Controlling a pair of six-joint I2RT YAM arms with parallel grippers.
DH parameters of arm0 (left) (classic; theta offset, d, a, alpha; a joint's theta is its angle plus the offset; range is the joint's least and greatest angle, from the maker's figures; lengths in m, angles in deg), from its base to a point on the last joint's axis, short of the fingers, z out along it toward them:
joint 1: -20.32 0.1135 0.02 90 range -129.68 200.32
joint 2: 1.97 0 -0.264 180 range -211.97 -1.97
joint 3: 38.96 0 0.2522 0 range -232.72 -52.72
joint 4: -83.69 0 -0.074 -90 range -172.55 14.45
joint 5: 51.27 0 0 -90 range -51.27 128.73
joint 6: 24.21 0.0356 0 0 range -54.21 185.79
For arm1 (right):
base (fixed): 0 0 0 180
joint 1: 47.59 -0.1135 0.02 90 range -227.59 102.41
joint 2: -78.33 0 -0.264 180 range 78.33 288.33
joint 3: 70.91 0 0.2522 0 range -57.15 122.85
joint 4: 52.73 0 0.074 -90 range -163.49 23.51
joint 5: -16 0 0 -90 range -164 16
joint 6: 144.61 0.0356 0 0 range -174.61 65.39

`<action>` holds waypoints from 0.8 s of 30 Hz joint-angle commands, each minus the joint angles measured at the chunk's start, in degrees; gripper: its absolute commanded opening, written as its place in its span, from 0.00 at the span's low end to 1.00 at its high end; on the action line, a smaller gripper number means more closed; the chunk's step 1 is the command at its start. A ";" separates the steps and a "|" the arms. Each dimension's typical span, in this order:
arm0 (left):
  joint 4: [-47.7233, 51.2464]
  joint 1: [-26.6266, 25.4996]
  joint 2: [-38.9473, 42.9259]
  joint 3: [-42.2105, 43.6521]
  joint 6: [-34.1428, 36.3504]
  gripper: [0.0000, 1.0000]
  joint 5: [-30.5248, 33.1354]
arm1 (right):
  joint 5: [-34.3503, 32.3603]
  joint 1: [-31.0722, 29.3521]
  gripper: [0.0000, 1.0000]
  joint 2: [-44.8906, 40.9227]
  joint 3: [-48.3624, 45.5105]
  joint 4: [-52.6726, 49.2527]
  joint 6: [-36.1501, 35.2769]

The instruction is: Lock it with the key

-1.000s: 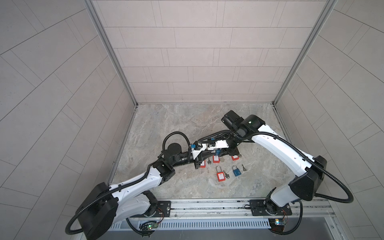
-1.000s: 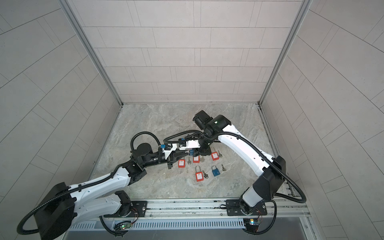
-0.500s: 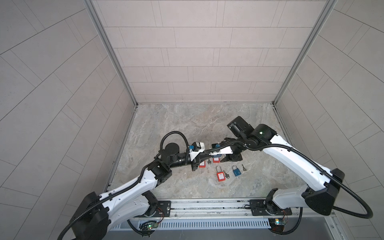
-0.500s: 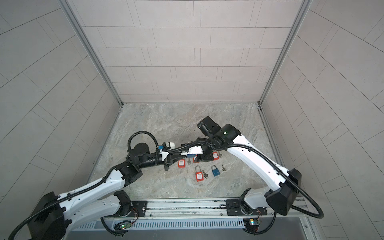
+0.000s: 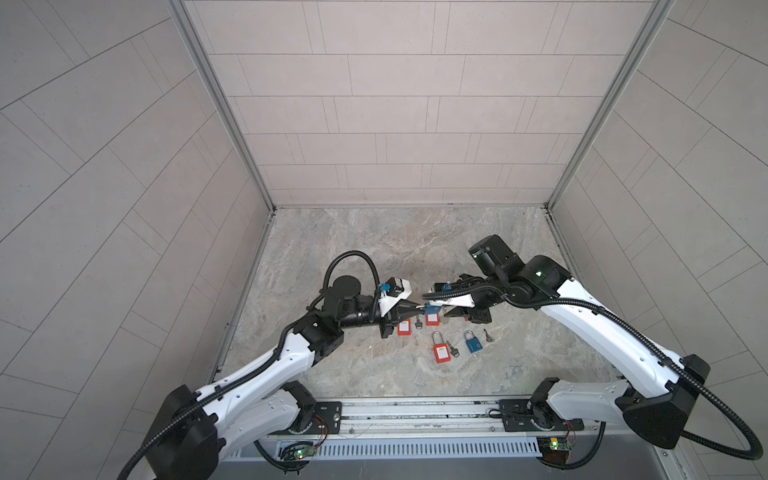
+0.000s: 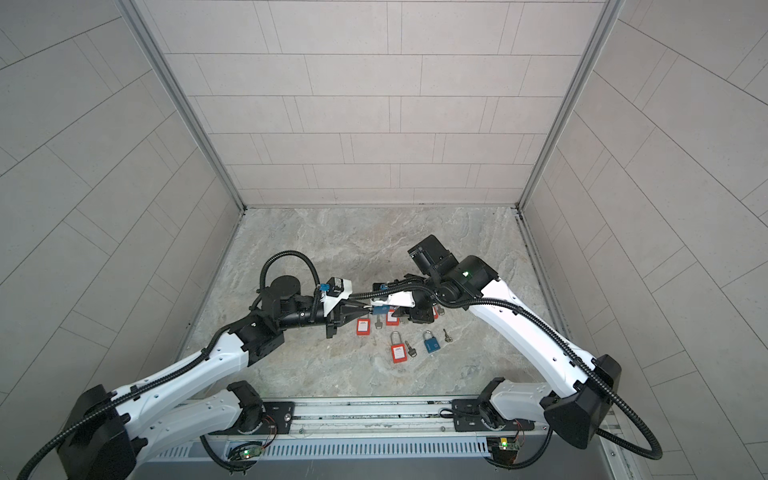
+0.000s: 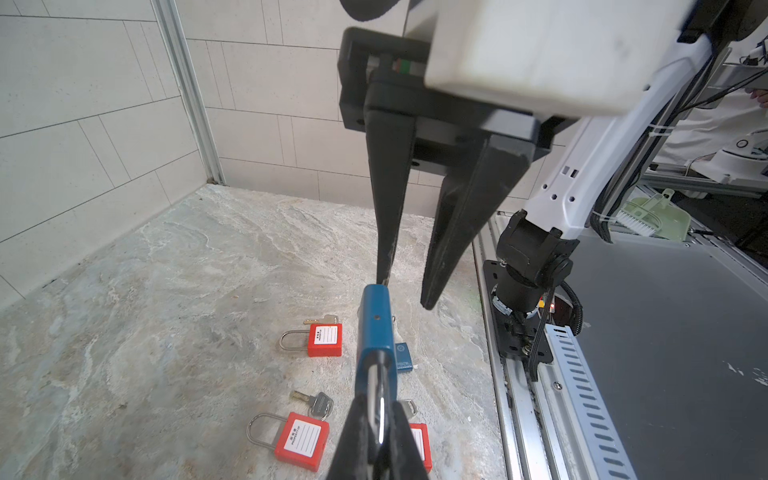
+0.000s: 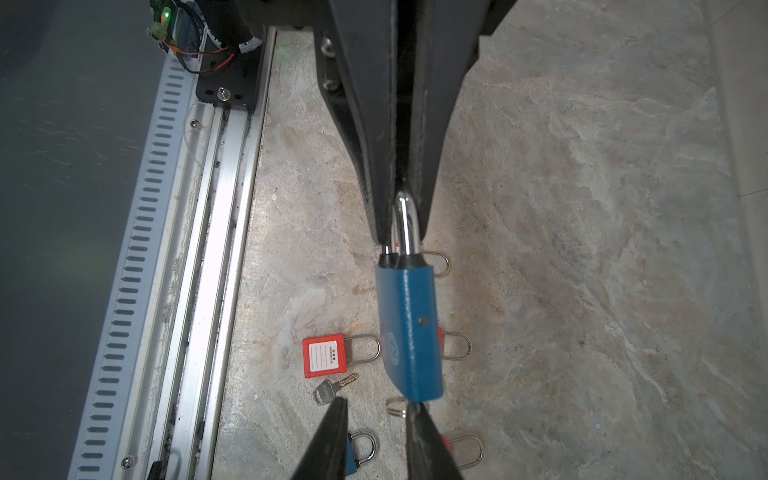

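Observation:
My left gripper (image 7: pixel 379 405) is shut on the steel shackle of a blue padlock (image 8: pixel 409 332) and holds it above the floor, body pointing at the right arm. My right gripper (image 8: pixel 377 405) is open just past the padlock's keyhole end. One of its fingertips (image 7: pixel 383 279) touches that end, and nothing sits between the jaws. In both top views the two grippers meet over the row of locks, with the padlock (image 5: pixel 433 308) between them. Several keys lie on the floor, one (image 8: pixel 332 386) beside a red padlock. I cannot tell whether a key sits in the held lock.
Red padlocks (image 5: pixel 441 353) (image 7: pixel 302 440) and a second blue padlock (image 5: pixel 473 345) lie on the marble floor under and in front of the grippers, with loose keys (image 5: pixel 488 334) among them. The metal rail (image 8: pixel 216 208) runs along the front edge. Tiled walls enclose three sides.
The right arm has drawn back to the right and its elbow has swung toward the front. The left gripper has kept hold of the blue padlock and shifted slightly left.

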 commanded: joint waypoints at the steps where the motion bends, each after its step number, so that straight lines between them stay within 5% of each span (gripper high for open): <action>1: -2.93 -0.05 1.18 -2.21 1.12 0.00 -3.41 | -0.63 0.14 0.27 0.09 1.14 0.41 -0.25; 17: -1.21 -0.48 1.31 -2.51 1.69 0.00 -2.99 | -3.43 1.07 0.30 -2.09 -1.22 3.70 2.49; 24: -1.18 -0.54 1.82 -2.69 2.53 0.00 -1.87 | 1.07 1.10 0.28 1.09 0.35 -3.52 0.15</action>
